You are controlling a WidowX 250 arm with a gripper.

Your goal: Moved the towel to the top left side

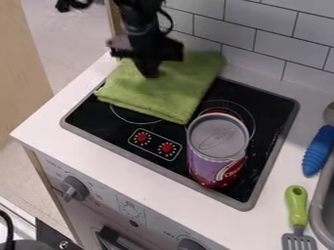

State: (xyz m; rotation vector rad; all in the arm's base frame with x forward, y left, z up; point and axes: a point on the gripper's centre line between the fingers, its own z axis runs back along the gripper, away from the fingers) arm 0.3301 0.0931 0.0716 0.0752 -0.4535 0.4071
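The towel [163, 95] was laid across the upper left of the stovetop [98, 116].
Its far edge was lapped onto the counter [49, 119], seemingly to meet the top-left goal. The gripper [151, 74] was pointed down at the towel's upper part, as for a pinch or release; whether it was opened or closed could not be told.

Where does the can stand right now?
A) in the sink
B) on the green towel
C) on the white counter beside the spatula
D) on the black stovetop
D: the can stands on the stovetop's black surface, near the towel but not on it.
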